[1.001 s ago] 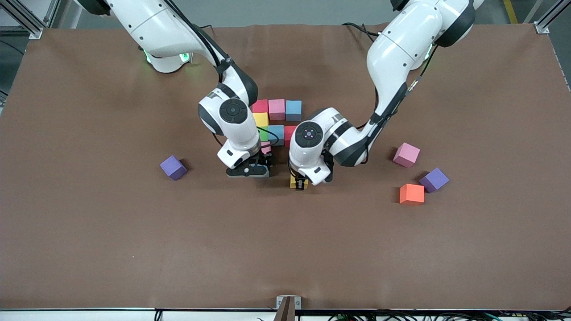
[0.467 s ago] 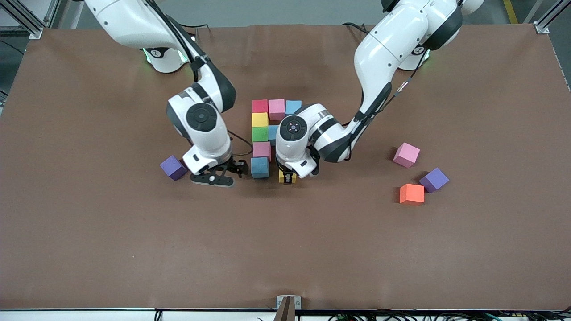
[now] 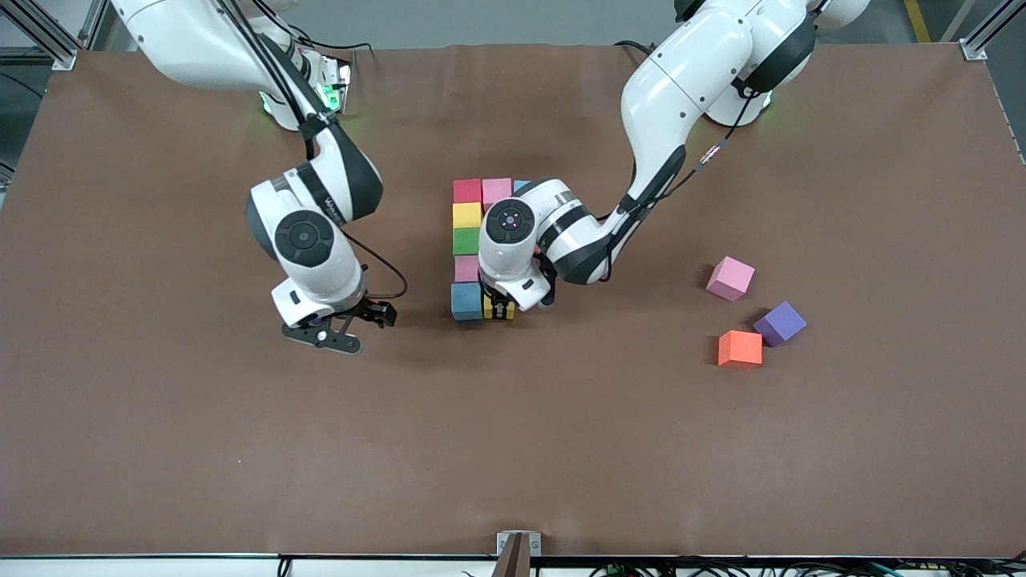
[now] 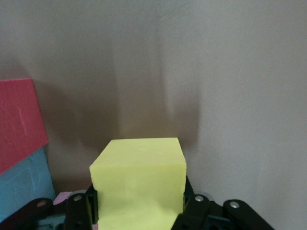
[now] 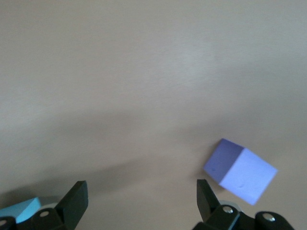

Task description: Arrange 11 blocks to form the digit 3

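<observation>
Two arms bent low: left tool [image 3: 500, 308] clamping yellow block [image 4: 139, 179], right tool [image 3: 341, 324] wide, empty.

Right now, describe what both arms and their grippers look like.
Both arms are glossy white with black joint bands, round dark end caps and thin black cables along them. The left gripper and right gripper have black fingers on white wrist housings. Green lights glow at the bases.

The left end effector [image 4: 139, 211] grips a yellow foam cube [image 4: 139, 184] between its black fingers [image 4: 79, 213], low over the brown bench [image 4: 192, 72]. Beside it stand a red cube [image 4: 19, 122] and a light blue cube [image 4: 21, 182], touching each other.
</observation>
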